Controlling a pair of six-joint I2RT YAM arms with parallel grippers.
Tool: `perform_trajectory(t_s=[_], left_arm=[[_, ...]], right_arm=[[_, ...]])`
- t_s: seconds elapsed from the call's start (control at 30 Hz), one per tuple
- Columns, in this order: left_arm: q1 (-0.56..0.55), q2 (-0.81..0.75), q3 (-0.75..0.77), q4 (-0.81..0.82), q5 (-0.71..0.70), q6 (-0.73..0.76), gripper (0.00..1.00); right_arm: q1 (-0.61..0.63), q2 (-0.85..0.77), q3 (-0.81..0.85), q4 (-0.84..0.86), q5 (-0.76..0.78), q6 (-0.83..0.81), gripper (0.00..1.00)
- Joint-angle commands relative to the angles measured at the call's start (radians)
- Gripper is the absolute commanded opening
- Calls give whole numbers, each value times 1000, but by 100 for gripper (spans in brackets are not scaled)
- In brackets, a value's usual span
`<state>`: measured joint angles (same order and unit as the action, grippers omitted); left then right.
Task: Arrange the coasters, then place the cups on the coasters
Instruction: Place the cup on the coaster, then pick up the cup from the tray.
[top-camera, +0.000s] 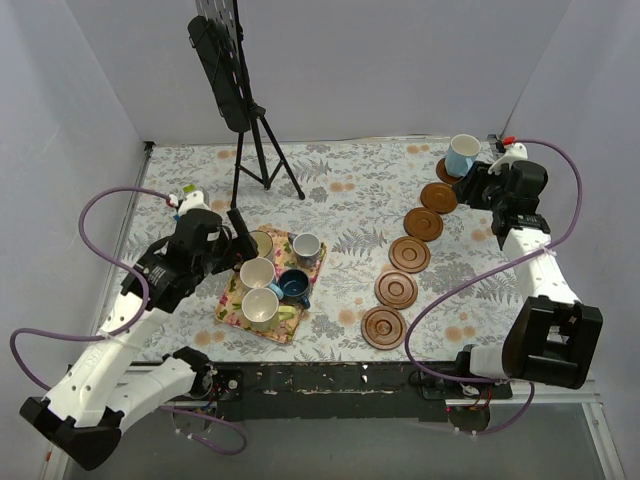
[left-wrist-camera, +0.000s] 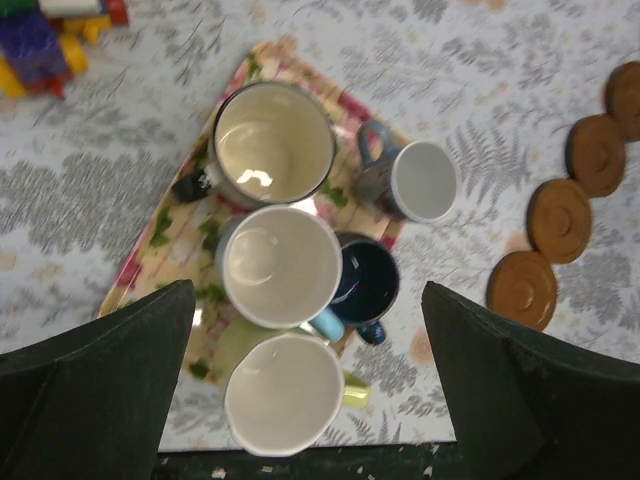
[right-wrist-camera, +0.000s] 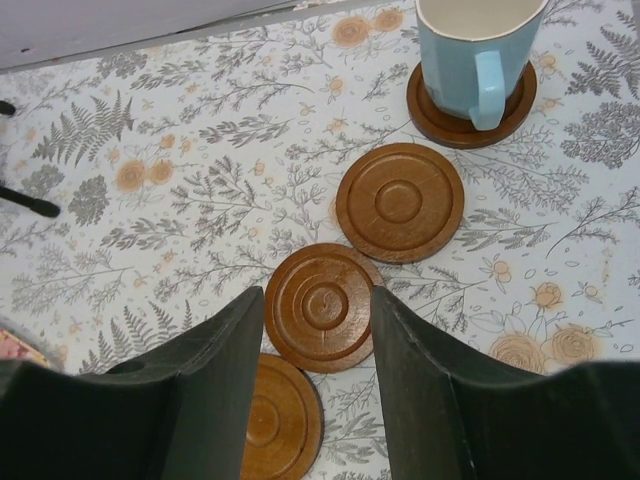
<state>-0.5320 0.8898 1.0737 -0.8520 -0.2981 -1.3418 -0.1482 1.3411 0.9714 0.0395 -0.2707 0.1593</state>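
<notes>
Six brown coasters curve along the right side, from the nearest coaster (top-camera: 383, 327) to the far one under a light blue cup (top-camera: 462, 155). My right gripper (top-camera: 466, 186) hovers just beside that cup. In the right wrist view it (right-wrist-camera: 318, 300) stands open over a bare coaster (right-wrist-camera: 322, 306), holding nothing; the blue cup (right-wrist-camera: 480, 50) is upright on its coaster (right-wrist-camera: 440, 115). Five cups crowd the floral mat (left-wrist-camera: 150, 250): cream (left-wrist-camera: 273, 143), grey-white (left-wrist-camera: 424, 181), blue-handled (left-wrist-camera: 281, 266), navy (left-wrist-camera: 365, 280), yellow-green (left-wrist-camera: 283, 394). My left gripper (left-wrist-camera: 308, 290) hangs wide open above them.
A black tripod with a dark device (top-camera: 245, 130) stands at the back, left of centre. Colourful toy blocks (left-wrist-camera: 50, 35) lie beyond the mat. The table's near edge (top-camera: 330, 380) runs just in front of the yellow-green cup. White walls close in on three sides.
</notes>
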Motion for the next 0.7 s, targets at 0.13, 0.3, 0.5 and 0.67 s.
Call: perform_trajectory(t_s=[0.13, 0.3, 0.5, 0.67], left_arm=[[3, -83, -55, -309, -26, -140, 93], [3, -74, -133, -286, 34, -152, 89], [3, -32, -212, -271, 39, -154, 85], [3, -26, -241, -239, 74, -158, 82]], right_arm=[[4, -95, -19, -85, -71, 26, 52], [4, -175, -75, -134, -94, 14, 52], [4, -237, -108, -176, -74, -10, 52], [4, -235, -122, -176, -91, -4, 52]])
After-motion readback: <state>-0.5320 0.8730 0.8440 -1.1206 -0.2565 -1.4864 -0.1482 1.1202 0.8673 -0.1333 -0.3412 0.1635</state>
